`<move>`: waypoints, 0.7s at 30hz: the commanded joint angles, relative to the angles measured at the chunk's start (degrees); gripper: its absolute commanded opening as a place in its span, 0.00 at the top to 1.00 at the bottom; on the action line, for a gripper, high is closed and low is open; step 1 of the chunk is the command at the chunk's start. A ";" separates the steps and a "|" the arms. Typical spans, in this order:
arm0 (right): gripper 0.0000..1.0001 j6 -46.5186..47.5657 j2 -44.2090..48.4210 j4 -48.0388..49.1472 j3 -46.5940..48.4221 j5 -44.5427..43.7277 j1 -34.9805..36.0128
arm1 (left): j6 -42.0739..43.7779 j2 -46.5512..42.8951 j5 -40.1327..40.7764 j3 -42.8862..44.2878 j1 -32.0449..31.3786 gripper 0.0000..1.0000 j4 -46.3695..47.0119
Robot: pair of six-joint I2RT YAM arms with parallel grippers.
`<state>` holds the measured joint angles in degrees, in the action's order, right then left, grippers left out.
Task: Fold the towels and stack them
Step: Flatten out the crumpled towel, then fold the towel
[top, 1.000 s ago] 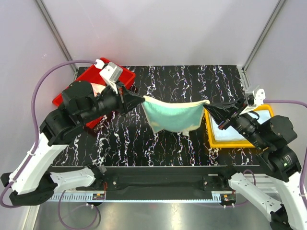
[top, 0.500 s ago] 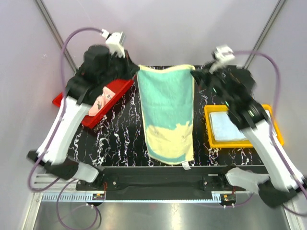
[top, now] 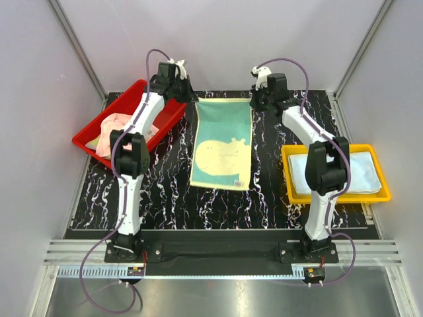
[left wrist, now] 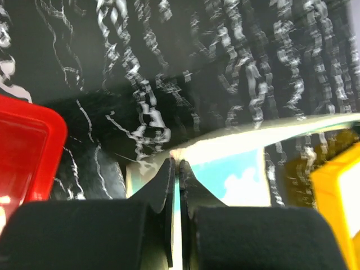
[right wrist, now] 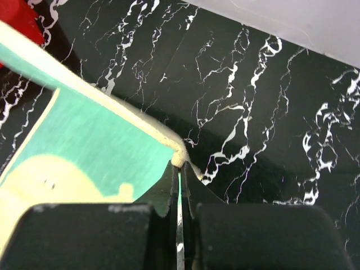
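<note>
A teal green towel (top: 223, 142) with a pale yellow animal shape and yellow border is held up by its far edge over the black marbled table (top: 277, 185), long side running front to back. My left gripper (top: 192, 100) is shut on its far left corner (left wrist: 177, 154). My right gripper (top: 254, 102) is shut on its far right corner (right wrist: 179, 157). The towel shows in the left wrist view (left wrist: 236, 169) and in the right wrist view (right wrist: 84, 140). A pale blue-white folded towel (top: 340, 172) lies in the yellow tray (top: 288, 177). Pink and yellow-green towels (top: 115, 129) lie in the red tray (top: 168, 115).
The red tray stands at the table's far left and shows in the left wrist view (left wrist: 25, 152). The yellow tray stands at the right. White walls close in behind the far edge of the table.
Both arms have swung the towel from hanging near the front out to the back of the table but have not yet laid it flat. Both grippers still hold its far corners.
</note>
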<state>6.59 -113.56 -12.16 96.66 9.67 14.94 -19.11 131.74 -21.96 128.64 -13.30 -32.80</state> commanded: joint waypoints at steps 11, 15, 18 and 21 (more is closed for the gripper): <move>1.00 7.56 6.94 16.03 -11.66 5.36 -0.26 | 9.34 -9.47 -7.94 -14.63 0.47 1.00 15.31; 1.00 7.21 12.30 16.47 -20.18 5.88 -0.17 | 12.87 -14.93 -5.30 -23.67 -0.32 1.00 13.64; 1.00 5.63 16.69 17.35 -26.14 6.24 -0.09 | 14.10 -19.06 -4.50 -28.69 -0.94 1.00 13.11; 1.00 4.14 20.03 17.70 -30.65 6.24 0.17 | 13.40 -22.14 -4.41 -35.11 -1.38 1.00 13.81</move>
<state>12.19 -98.98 1.78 68.69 15.27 14.96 -7.90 114.21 -27.64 97.21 -14.33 -21.50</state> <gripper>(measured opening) 0.012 0.024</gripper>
